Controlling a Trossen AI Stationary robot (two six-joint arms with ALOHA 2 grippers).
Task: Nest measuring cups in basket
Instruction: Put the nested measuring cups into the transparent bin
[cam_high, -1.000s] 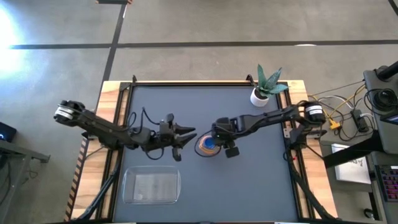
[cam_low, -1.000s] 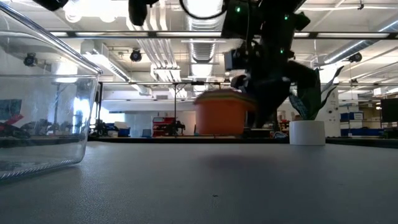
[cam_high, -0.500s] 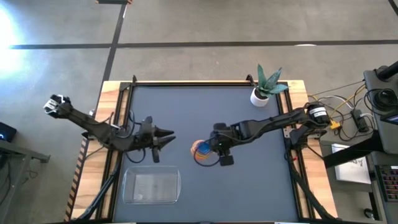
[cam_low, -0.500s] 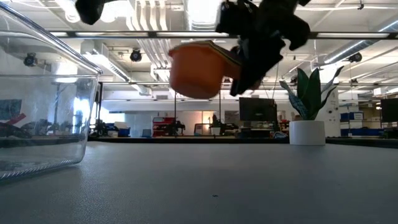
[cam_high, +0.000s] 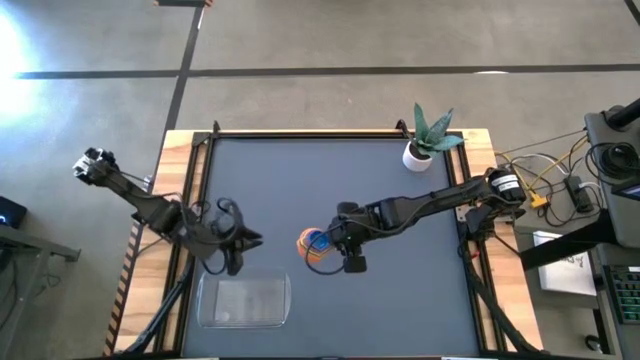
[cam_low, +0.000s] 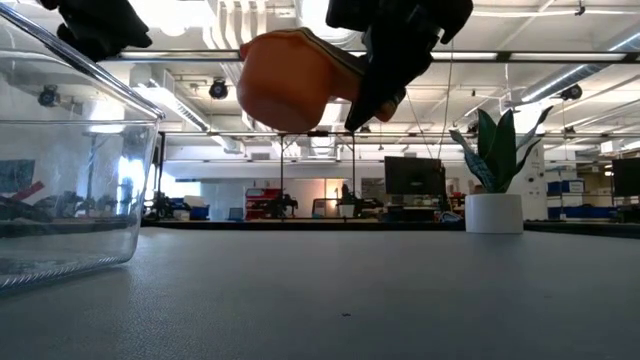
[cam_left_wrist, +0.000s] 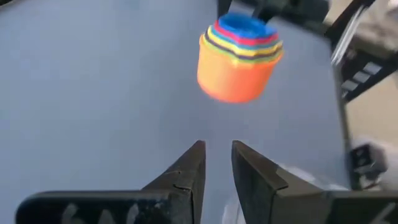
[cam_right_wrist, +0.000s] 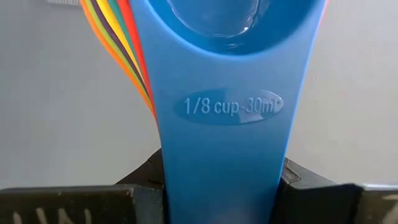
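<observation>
The measuring cups (cam_high: 313, 243) are nested in one stack, orange outermost and blue innermost. My right gripper (cam_high: 335, 248) is shut on their stacked handles and holds the stack in the air over the middle of the table. In the low view the stack (cam_low: 290, 78) hangs well above the tabletop. The right wrist view shows the blue handle (cam_right_wrist: 233, 106) marked 1/8 cup between my fingers. The clear basket (cam_high: 244, 300) stands at the front left, empty. My left gripper (cam_high: 252, 240) is empty, its fingers almost together, left of the stack (cam_left_wrist: 239, 57) and just behind the basket.
A white plant pot (cam_high: 418, 155) with a green plant stands at the back right and also shows in the low view (cam_low: 494, 212). The basket's clear wall (cam_low: 70, 170) fills the left of the low view. Cables and equipment lie off the table's right edge.
My right gripper has lifted the cup stack off the table and carried it left and forward. My left arm has drawn back to the left, and its fingers have closed together.
</observation>
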